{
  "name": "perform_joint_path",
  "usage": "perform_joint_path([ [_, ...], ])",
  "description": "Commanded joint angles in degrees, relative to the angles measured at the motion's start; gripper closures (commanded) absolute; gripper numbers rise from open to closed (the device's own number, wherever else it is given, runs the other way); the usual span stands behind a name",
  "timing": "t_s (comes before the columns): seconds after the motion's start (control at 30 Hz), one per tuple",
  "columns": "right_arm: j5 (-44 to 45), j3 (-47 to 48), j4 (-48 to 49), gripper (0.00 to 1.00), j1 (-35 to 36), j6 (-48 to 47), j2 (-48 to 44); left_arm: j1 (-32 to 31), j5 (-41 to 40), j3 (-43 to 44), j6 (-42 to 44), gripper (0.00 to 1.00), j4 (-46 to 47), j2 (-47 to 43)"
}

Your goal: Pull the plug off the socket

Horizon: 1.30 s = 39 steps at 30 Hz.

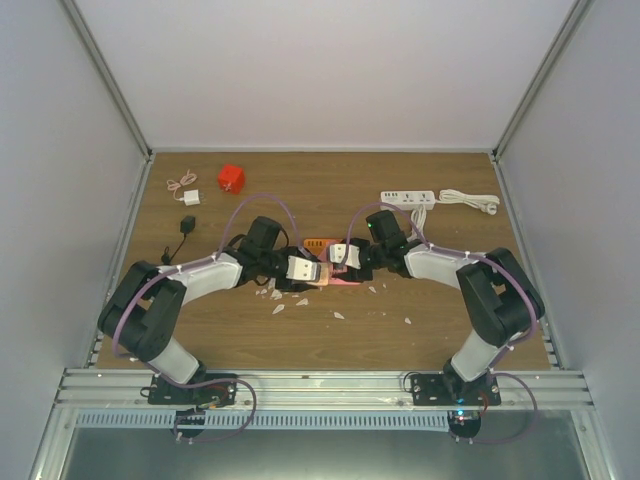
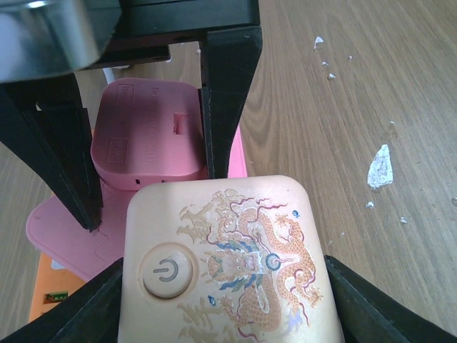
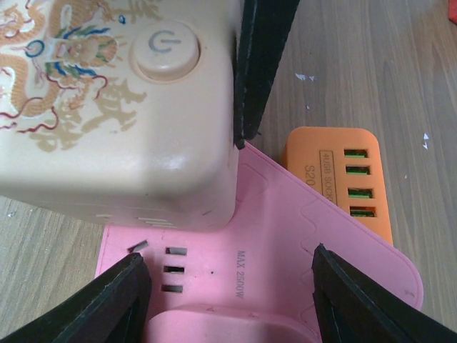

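A pink socket strip [image 3: 300, 236] lies flat at the table's middle [image 1: 345, 281], with an orange USB block [image 3: 343, 179] at its far end. A pink plug [image 2: 146, 132] sits in it. Beside it stands a cream block [image 2: 228, 257] with a dragon picture and a power button. My left gripper [image 2: 223, 275] is shut on the cream block, one finger on each side. My right gripper [image 3: 227, 256] faces it and is closing on the pink plug [image 3: 235, 330]; its fingers [image 2: 225, 107] are at both of the plug's sides. In the top view the two grippers [image 1: 305, 268] [image 1: 340, 256] nearly meet.
A red cube [image 1: 232, 178], a small white charger [image 1: 190, 197] and a black adapter [image 1: 187, 223] lie at the back left. A white power strip [image 1: 408, 199] with its cable lies at the back right. White chips [image 1: 280, 307] are scattered on the wood near the strip.
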Motion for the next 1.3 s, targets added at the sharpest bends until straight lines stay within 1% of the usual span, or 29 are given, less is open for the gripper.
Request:
perform_joint_path([
  [0.0, 6.10, -0.42, -1.20, 0.39, -0.34, 0.14, 3.11, 0.18, 10.28, 2.91, -2.83, 0.68, 0.21, -1.71],
  [0.13, 6.26, -0.43, -1.21, 0.39, -0.10, 0.13, 3.38, 0.79, 11.44, 4.11, -5.55, 0.69, -0.55, -1.39],
  [0.33, 6.72, -0.44, -1.12, 0.40, 0.02, 0.15, 3.64, 0.91, 12.42, 4.25, -6.38, 0.69, -1.38, -1.18],
  [0.5, 6.93, -0.61, -1.10, 0.40, 0.08, 0.39, 4.07, 0.02, 9.76, 1.46, -1.37, 0.69, 0.62, -3.11],
  [0.63, 7.28, -0.59, -1.13, 0.41, 0.07, 0.48, 4.34, -1.04, 7.28, -0.40, 0.92, 0.69, 2.78, -4.40],
  [0.73, 7.41, -0.53, -1.20, 0.41, 0.02, 0.62, 4.52, -2.33, 5.15, -3.05, 4.47, 0.69, 5.78, -5.74],
  [0.83, 7.73, -0.56, -1.46, 0.41, 0.01, 0.58, 4.60, -2.52, 4.78, -4.00, 5.52, 0.70, 6.80, -6.37],
  [0.93, 7.97, -0.65, -1.50, 0.41, 0.04, 0.65, 4.79, -2.40, 6.17, -3.32, 3.78, 0.70, 5.97, -6.30],
  [1.13, 8.82, -0.89, -1.40, 0.41, 0.19, 0.66, 4.99, -1.15, 13.03, 0.30, -4.34, 0.72, 1.20, -4.99],
  [1.27, 9.17, -1.01, -1.43, 0.41, 0.19, 0.41, 5.30, -0.90, 13.96, 0.08, -6.30, 0.72, 1.07, -4.96],
])
